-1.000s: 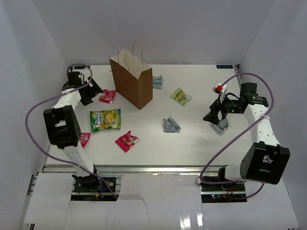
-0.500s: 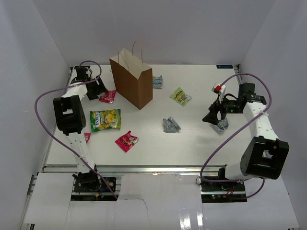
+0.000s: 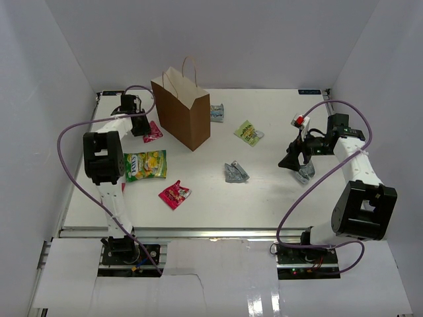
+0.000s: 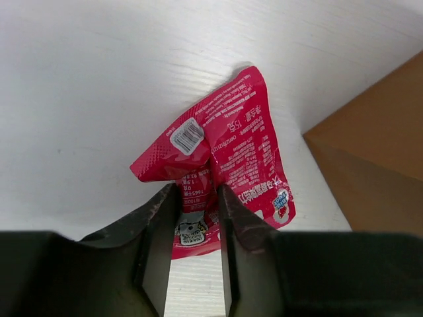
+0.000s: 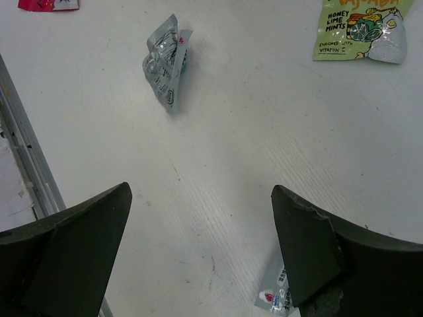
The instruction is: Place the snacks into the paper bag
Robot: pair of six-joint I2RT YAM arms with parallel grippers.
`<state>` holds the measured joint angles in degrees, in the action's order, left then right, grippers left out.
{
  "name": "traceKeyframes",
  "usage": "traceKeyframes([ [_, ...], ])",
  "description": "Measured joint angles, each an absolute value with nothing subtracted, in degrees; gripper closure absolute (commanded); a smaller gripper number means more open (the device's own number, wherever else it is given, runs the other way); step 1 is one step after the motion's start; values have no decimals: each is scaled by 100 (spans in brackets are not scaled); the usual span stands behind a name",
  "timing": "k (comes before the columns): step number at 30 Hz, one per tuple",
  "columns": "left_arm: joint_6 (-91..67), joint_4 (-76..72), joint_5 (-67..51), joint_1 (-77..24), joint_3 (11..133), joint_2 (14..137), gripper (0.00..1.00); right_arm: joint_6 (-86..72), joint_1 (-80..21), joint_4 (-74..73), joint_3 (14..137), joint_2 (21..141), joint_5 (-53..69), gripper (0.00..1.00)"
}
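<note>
Looking down from the top camera, I see the paper bag [image 3: 184, 115] standing upright at the back left of the table [image 3: 264, 198]. My left gripper [image 3: 142, 127] is down on a red-pink packet [image 3: 154, 132] just beside the bag's left side. Other snacks lie loose on the table: a yellow-green packet [image 3: 145, 164], a red packet [image 3: 174, 194], a crumpled grey packet [image 3: 234, 172], a green mints packet [image 3: 248, 133] and a grey-blue packet [image 3: 217, 112] behind the bag. My right gripper [image 3: 297, 165] hangs over the table's right side, above a small pale packet [image 3: 305, 173].

On the left wrist camera, the fingers [image 4: 158, 231] are drawn close and pinch the near edge of the red-pink packet, which lies on the table with the bag's brown wall to its right.

On the right wrist camera, the jaws stand spread wide with bare table between them. The small pale packet pokes out by the right finger; I cannot tell if they touch.
</note>
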<state>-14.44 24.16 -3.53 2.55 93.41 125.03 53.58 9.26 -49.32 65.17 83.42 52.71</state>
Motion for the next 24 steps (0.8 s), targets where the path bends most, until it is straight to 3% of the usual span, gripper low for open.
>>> traceKeyframes([
  [5,-1529,2204,-71,257,8947,12274,84,5352,926,-4936,6517,8344,5290,7],
  [13,-1955,2093,172,322,7644,11076,100,5336,926,-4943,6558,8372,5328,7],
  [24,-3107,1782,89,327,7039,7935,100,5295,926,-4943,6595,8374,5424,7],
])
